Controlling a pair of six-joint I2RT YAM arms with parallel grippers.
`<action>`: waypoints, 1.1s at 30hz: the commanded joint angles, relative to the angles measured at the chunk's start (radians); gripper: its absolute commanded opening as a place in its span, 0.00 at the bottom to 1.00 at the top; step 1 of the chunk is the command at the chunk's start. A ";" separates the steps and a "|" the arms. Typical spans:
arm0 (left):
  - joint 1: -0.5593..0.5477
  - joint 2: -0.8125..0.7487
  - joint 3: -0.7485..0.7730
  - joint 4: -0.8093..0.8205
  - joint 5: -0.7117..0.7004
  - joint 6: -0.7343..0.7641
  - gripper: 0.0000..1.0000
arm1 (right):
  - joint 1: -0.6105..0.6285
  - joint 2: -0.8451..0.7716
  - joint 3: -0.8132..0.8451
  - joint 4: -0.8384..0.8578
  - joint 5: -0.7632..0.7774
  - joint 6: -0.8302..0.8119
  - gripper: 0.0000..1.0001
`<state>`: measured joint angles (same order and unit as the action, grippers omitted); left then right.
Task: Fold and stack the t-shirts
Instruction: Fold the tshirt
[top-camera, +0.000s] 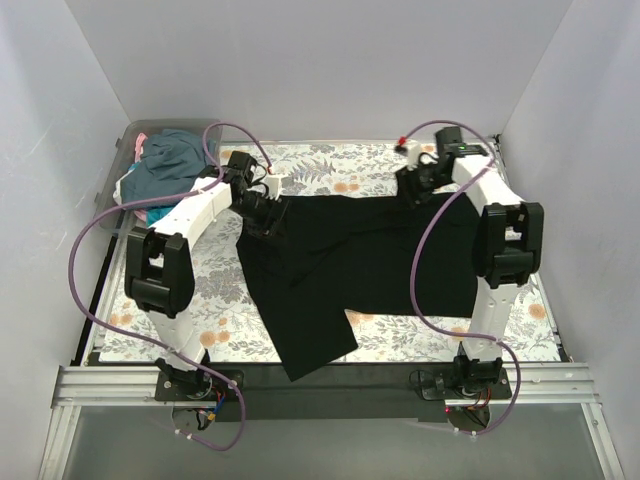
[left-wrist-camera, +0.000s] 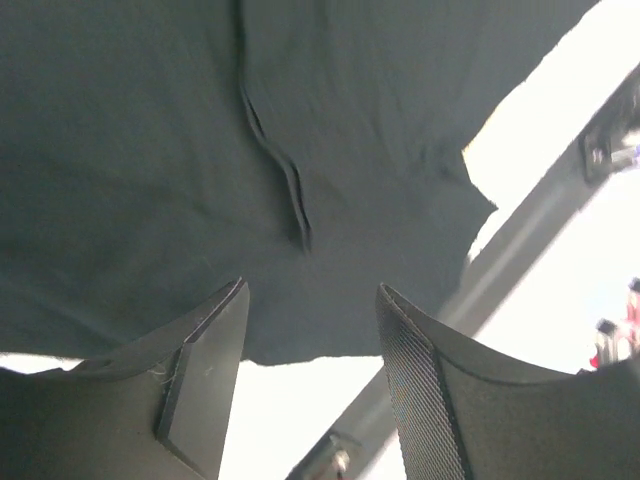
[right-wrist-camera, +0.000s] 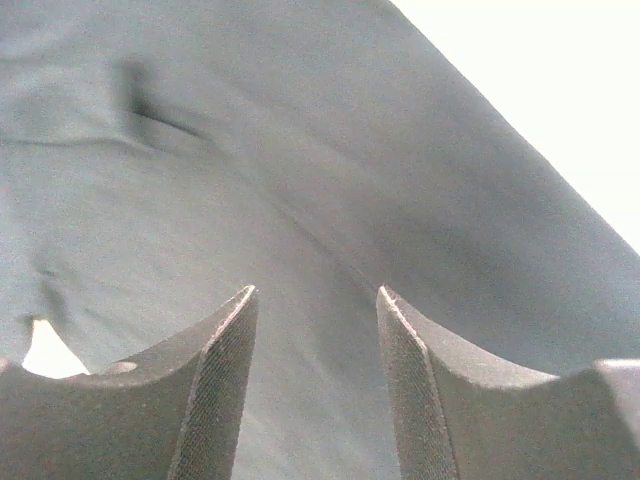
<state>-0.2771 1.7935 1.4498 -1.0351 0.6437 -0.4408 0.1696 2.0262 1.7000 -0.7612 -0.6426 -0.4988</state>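
A black t-shirt lies spread on the floral table covering, its near left part hanging over the front edge. My left gripper is open and empty over the shirt's far left corner. In the left wrist view the black cloth has a raised crease, and my gripper has its jaws apart. My right gripper is open and empty over the shirt's far right edge. The right wrist view shows my gripper above creased black cloth. Slate-blue, teal and pink shirts lie heaped in a bin.
The clear plastic bin stands at the far left corner by the wall. White walls close in both sides and the back. A metal rail runs along the table's front edge. Purple cables loop off both arms.
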 joint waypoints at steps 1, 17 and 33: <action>-0.002 0.073 0.084 0.119 0.004 -0.074 0.51 | -0.109 -0.026 0.036 -0.115 0.084 0.003 0.56; -0.109 0.368 0.282 0.316 0.044 -0.185 0.58 | -0.323 0.178 0.164 -0.155 0.253 0.034 0.46; -0.149 0.414 0.308 0.342 0.034 -0.207 0.60 | -0.418 0.175 0.205 -0.159 0.362 0.031 0.61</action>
<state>-0.4213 2.2425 1.7390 -0.7204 0.6704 -0.6407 -0.2077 2.2356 1.8549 -0.9024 -0.2939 -0.4942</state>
